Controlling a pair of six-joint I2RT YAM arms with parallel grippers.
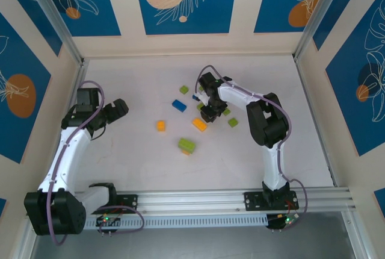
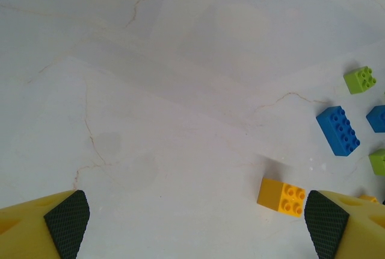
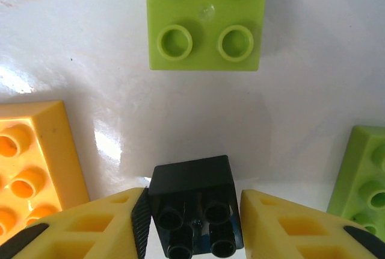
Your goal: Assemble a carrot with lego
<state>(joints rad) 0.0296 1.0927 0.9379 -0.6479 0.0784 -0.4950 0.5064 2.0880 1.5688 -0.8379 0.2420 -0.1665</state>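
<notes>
The lego lies scattered mid-table. A small black brick (image 3: 191, 180) sits on the table between my right gripper's (image 3: 192, 211) yellow fingers, studs facing the camera; the left pad (image 3: 142, 217) presses its side and the right finger meets its other side. Around it lie a lime brick (image 3: 207, 24) ahead, an orange brick (image 3: 30, 156) on the left and another lime brick (image 3: 367, 180) on the right. From above, the right gripper (image 1: 210, 113) points down among the bricks. My left gripper (image 2: 195, 223) is open and holds nothing, hovering left of an orange brick (image 2: 281, 196).
Seen from above, a blue brick (image 1: 179, 105), orange bricks (image 1: 161, 125) (image 1: 199, 124), a lime brick (image 1: 184, 90) and a lime clump (image 1: 186, 145) lie on the white table (image 1: 132, 162). Walls enclose the back and sides. The left gripper (image 1: 117, 111) hangs at mid-left.
</notes>
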